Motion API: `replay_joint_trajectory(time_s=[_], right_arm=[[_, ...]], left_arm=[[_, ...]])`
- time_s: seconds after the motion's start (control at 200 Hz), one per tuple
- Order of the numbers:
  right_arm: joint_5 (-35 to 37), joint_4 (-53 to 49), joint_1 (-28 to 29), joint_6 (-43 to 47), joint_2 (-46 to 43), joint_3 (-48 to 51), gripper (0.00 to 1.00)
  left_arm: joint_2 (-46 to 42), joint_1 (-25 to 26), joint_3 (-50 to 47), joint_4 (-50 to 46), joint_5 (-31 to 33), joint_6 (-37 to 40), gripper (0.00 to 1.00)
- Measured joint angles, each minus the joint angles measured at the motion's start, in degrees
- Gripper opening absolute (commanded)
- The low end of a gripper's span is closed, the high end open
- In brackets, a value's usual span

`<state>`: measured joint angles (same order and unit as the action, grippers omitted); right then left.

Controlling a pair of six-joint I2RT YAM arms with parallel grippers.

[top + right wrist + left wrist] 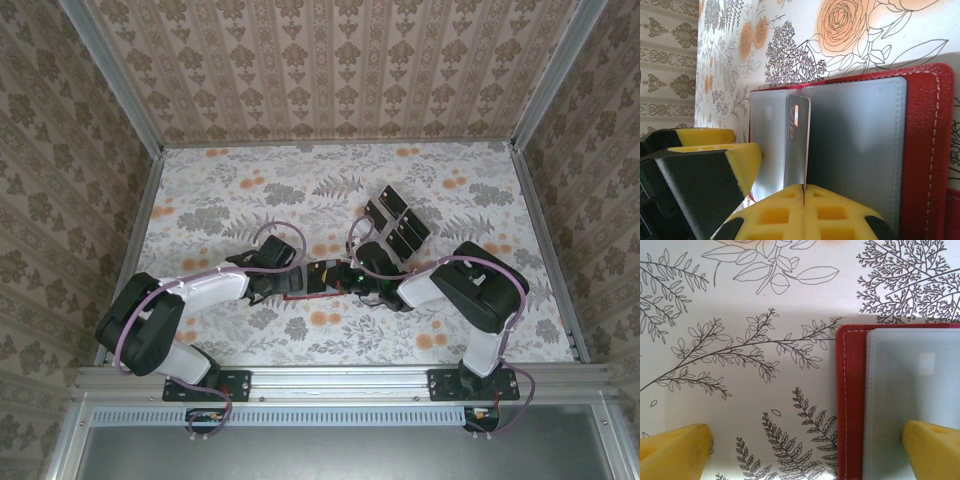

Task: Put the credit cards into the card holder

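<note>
The red card holder lies open on the floral table, its pale clear pockets facing up. My right gripper is shut on one dark credit card, which stands on edge at the fold between the two pockets. My left gripper is open and low over the card holder's edge, with one yellow finger over the pocket and the other over bare table. In the top view both grippers meet at the table's middle, left and right, over the card holder. Several loose black credit cards lie behind them.
Patterned walls enclose the table on three sides. The left gripper's yellow finger stands close beside the held card in the right wrist view. Open floral tabletop lies to the left and back.
</note>
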<state>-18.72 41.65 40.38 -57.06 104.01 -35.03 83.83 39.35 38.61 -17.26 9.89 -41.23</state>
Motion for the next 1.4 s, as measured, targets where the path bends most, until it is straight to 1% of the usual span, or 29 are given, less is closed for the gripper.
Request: replay_joint_trajectory(time_s=[0.38,1.4], right_arm=[[-0.2,0.22,-1.25,0.0,0.0,0.44,0.0],[-1.51,-0.55,-1.11,0.04,0.44,-0.92,0.0]], left_arm=[[0.0,0.0,-0.02,0.0,0.0,-0.02,1.0],[0.0,0.0,-0.02,0.0,0.04,-0.37,1.0]])
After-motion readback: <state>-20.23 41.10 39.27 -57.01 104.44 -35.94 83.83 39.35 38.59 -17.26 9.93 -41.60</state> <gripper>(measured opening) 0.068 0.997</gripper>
